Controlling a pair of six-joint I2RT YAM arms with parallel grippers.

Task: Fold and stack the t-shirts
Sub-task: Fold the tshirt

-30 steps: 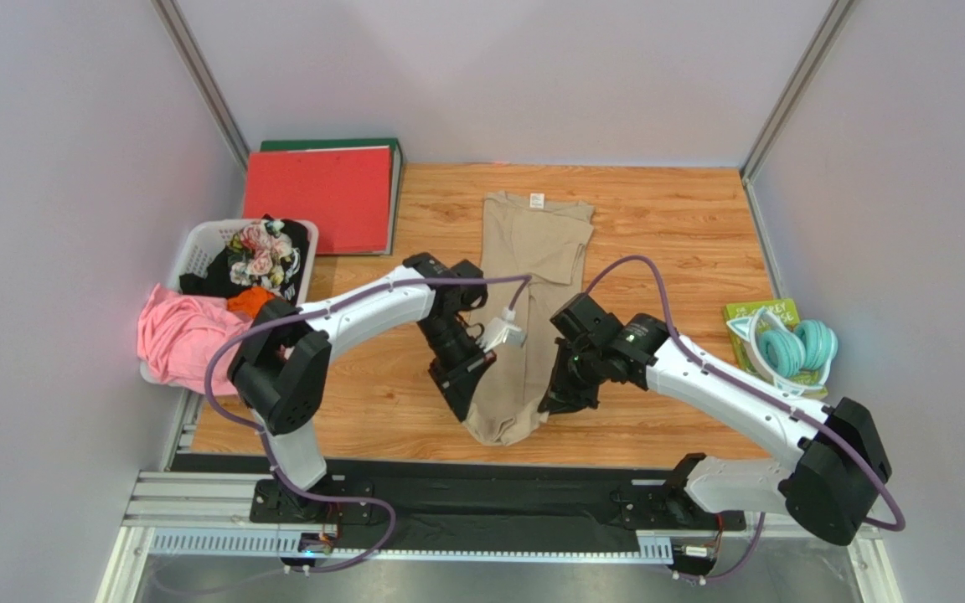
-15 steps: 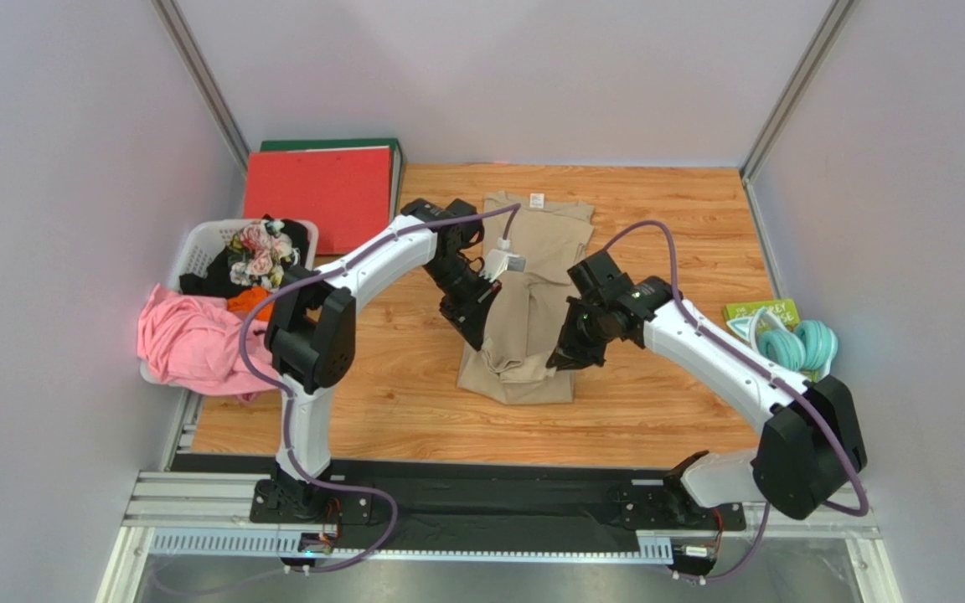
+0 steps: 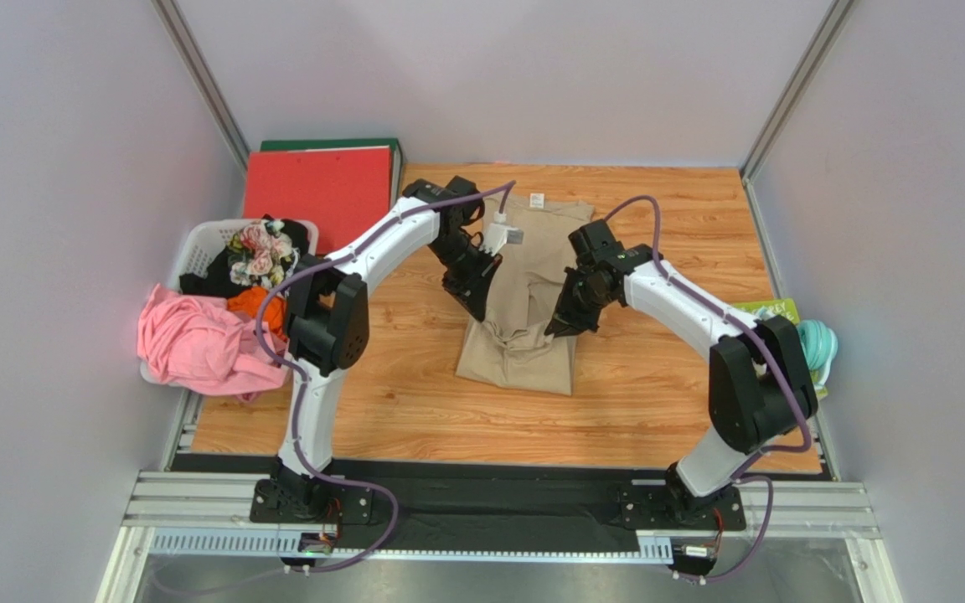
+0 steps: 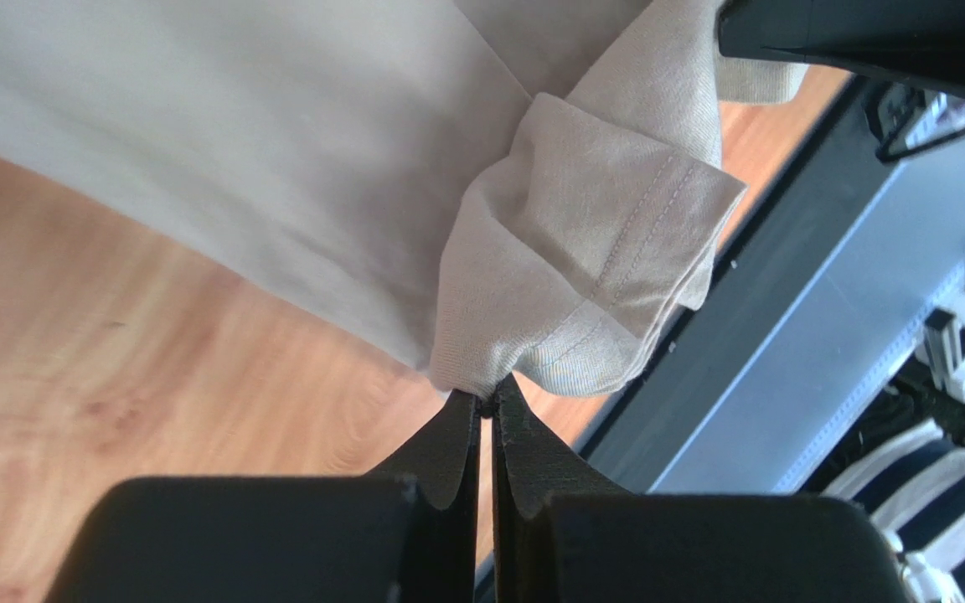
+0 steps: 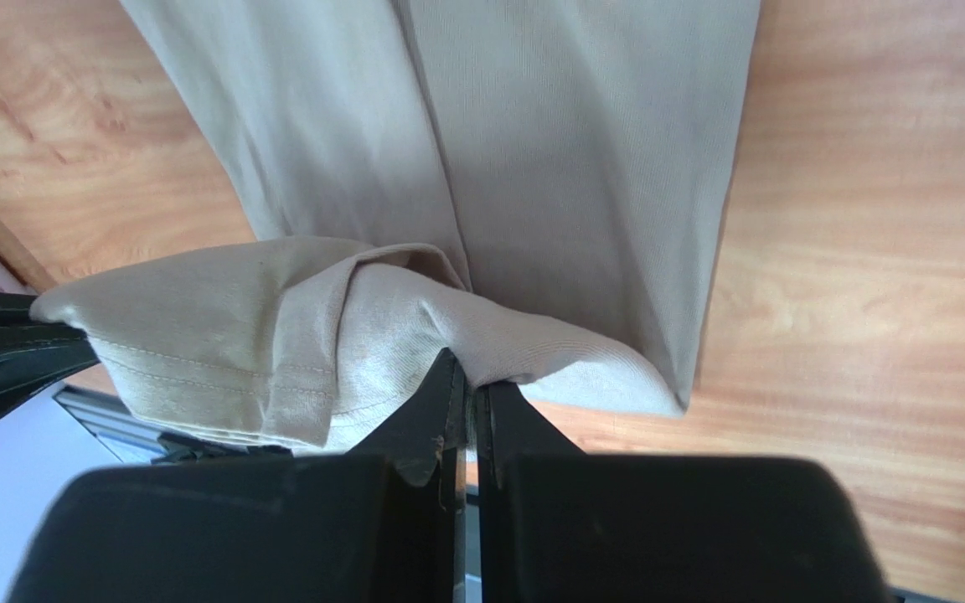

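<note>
A tan-beige t-shirt [image 3: 523, 339] lies lengthwise in the middle of the wooden table, its near end lifted and doubled back over itself. A small white label [image 3: 535, 200] shows at its far end. My left gripper [image 3: 476, 298] is shut on the shirt's hemmed left corner, seen bunched in the left wrist view [image 4: 582, 283]. My right gripper [image 3: 559, 324] is shut on the right corner, seen in the right wrist view [image 5: 362, 327]. Both hold the cloth a little above the flat part of the shirt.
A white laundry basket [image 3: 197, 245] with dark and floral clothes and a pink garment [image 3: 198, 342] stands at the left. A red binder [image 3: 320, 191] lies at the back left. Teal headphones [image 3: 812, 346] sit at the right edge.
Both grippers have carried the shirt's near end away from the arm bases toward the far end, so the shirt is now folded over and shorter.
</note>
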